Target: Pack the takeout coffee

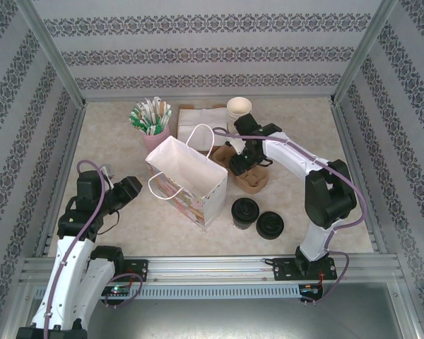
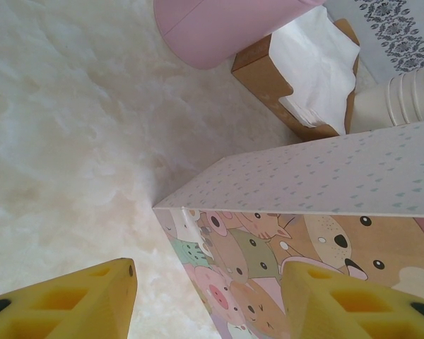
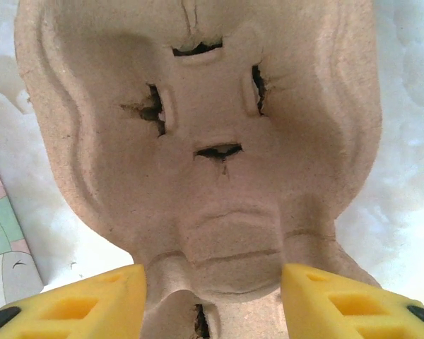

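The takeout coffee [image 1: 245,212], a small cup under a round black lid, stands on the table to the right of the paper bag [image 1: 187,180]. My right gripper [image 1: 244,159] hangs open over the brown pulp cup carrier [image 1: 254,176] behind the coffee. In the right wrist view the carrier [image 3: 212,127] lies close below, its narrow middle between the yellow fingers of the right gripper [image 3: 213,282]. My left gripper [image 1: 131,189] is open just left of the bag. In the left wrist view the corner of the animal-print bag [image 2: 304,183] stands ahead of the left gripper [image 2: 208,282].
A low pile of black lids [image 1: 271,224] lies right of the coffee. At the back stand a pink cup of sachets [image 1: 152,123], a napkin box [image 1: 198,119] and a stack of cream cups [image 1: 239,109]. Patterned walls close in three sides.
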